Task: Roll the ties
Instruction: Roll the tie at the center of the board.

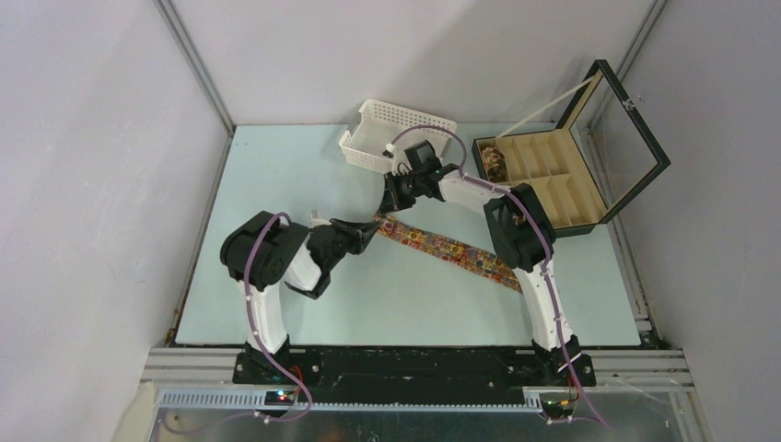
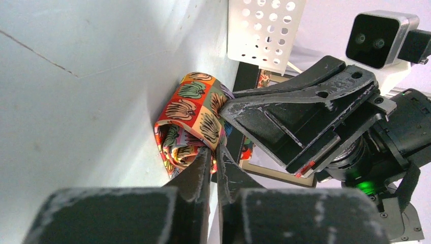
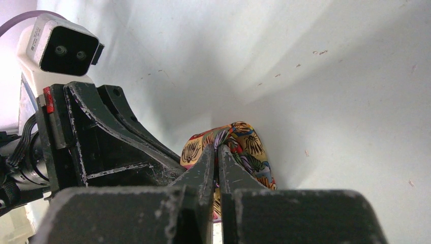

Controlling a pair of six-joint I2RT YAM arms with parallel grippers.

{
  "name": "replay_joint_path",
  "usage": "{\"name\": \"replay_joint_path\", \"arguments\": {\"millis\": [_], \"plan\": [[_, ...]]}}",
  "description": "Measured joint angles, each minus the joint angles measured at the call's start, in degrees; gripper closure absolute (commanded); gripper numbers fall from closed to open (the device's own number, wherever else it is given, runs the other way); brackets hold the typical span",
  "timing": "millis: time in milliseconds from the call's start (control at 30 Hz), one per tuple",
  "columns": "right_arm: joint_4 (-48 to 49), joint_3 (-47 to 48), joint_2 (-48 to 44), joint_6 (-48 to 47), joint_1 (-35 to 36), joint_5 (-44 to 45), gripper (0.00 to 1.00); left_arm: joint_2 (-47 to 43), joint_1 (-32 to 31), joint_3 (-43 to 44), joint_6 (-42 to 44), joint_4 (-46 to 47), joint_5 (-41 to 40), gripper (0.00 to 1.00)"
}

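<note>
The left gripper (image 2: 213, 151) has its jaws drawn almost together, only a thin slit between them, and their tips pinch a fold at the near end of the tie (image 2: 190, 109). That end is doubled over into a small loose loop of red, orange and yellow squares with dark leaf shapes. The loop stands on the pale table (image 1: 304, 175). The right gripper (image 3: 217, 150) comes in from the opposite side with its jaws pressed together, and its tips nip the same bunched fabric at the top of the loop. The two tools meet nose to nose over it and nearly touch. Each tool fills much of the other's wrist view and hides part of the loop, so how many turns the fabric makes cannot be told. From the loop the rest of the tie lies flat as a long strip, running diagonally across the table towards the right arm's base, where its far end passes under that arm. Just behind the grippers a white perforated basket (image 1: 368, 152) sits at the back of the table. To the right of the basket is a black compartmented box (image 1: 582, 224) with its glass lid propped open. A coiled tie (image 1: 495, 164) sits in the leftmost compartment of the box.
</note>
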Motion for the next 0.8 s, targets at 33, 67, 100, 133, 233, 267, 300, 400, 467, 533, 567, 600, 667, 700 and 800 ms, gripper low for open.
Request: {"name": "replay_joint_path", "arguments": {"millis": [33, 67, 100, 133, 233, 267, 300, 400, 467, 533, 567, 600, 667, 700, 800], "plan": [[0.0, 0.0, 0.0, 0.0, 0.0, 0.0, 1.00, 0.0, 0.0, 0.0, -0.1, 0.0, 0.0, 0.98], [0.0, 0.0, 0.0, 0.0, 0.0, 0.0, 1.00, 0.0, 0.0, 0.0, 0.0, 0.0, 0.0, 0.99], [0.0, 0.0, 0.0, 0.0, 0.0, 0.0, 0.99, 0.0, 0.0, 0.0, 0.1, 0.0, 0.0, 1.00], [0.0, 0.0, 0.0, 0.0, 0.0, 0.0, 0.95, 0.0, 0.0, 0.0, 0.1, 0.1, 0.0, 1.00], [0.0, 0.0, 0.0, 0.0, 0.0, 0.0, 0.70, 0.0, 0.0, 0.0, 0.2, 0.2, 0.0, 1.00], [0.0, 0.0, -0.1, 0.2, 0.0, 0.1, 0.65, 0.0, 0.0, 0.0, 0.4, 0.2, 0.0, 1.00], [0.0, 0.0, -0.2, 0.0, 0.0, 0.2, 0.59, 0.0, 0.0, 0.0, 0.5, 0.2, 0.0, 1.00], [0.0, -0.4, -0.9, 0.5, -0.1, 0.9, 0.56, 0.0, -0.1, 0.0, 1.5, 0.2, -0.3, 1.00], [-0.1, -0.7, -1.9, 0.6, -0.3, 1.6, 0.55, 0.0, -0.1, 0.0, 2.3, 0.2, -0.5, 1.00], [-0.4, -0.9, -3.6, 0.7, -0.4, 2.7, 0.53, 0.0, -0.1, 0.0, 3.3, 0.1, -0.6, 1.00], [-0.5, -0.9, -4.4, 0.7, -0.5, 3.2, 0.52, 0.0, -0.1, 0.0, 4.0, -0.1, -0.7, 1.00], [-0.6, -1.0, -5.6, 0.6, -0.5, 4.0, 0.52, -0.1, -0.1, 0.0, 4.7, -0.3, -0.9, 1.00], [-0.5, -1.7, -8.5, 0.3, -0.8, 5.4, 0.51, -0.7, -0.1, 0.0, 6.5, -1.6, -1.0, 1.00], [-0.5, -2.3, -10.2, 0.2, -1.0, 6.0, 0.51, -1.3, -0.1, 0.0, 7.5, -2.4, -1.2, 1.00], [-0.3, -4.6, -15.1, -0.3, -1.5, 7.3, 0.51, -3.8, -0.1, 0.0, 11.0, -5.2, -1.8, 1.00]]}}
